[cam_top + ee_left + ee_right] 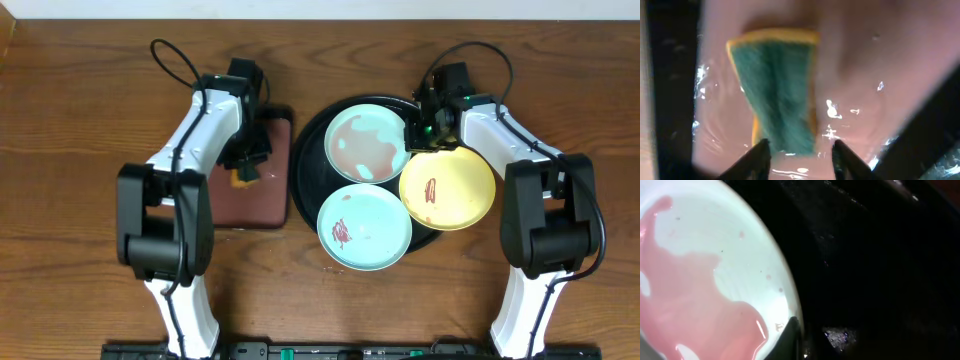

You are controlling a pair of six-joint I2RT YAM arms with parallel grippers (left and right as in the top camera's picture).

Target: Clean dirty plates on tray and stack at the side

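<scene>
The black tray (308, 160) holds three plates. A mint plate (367, 143) with a wide pink smear lies at the back. A second mint plate (364, 227) with a red smear lies at the front. A yellow plate (447, 188) with a red smear overhangs the right rim. My right gripper (422, 128) is at the back mint plate's right rim. In the right wrist view one finger (794, 332) rests at that plate's (715, 255) edge, and the other is lost against the tray (880, 270). My left gripper (245, 165) (801, 155) is open, with its fingers either side of the near end of a green and yellow sponge (777, 95).
The sponge (243, 180) lies on a rectangular maroon tray (260, 200) (865, 75) left of the black tray. Both sit on a wooden table (80, 150). Arm cables loop over the table's back area.
</scene>
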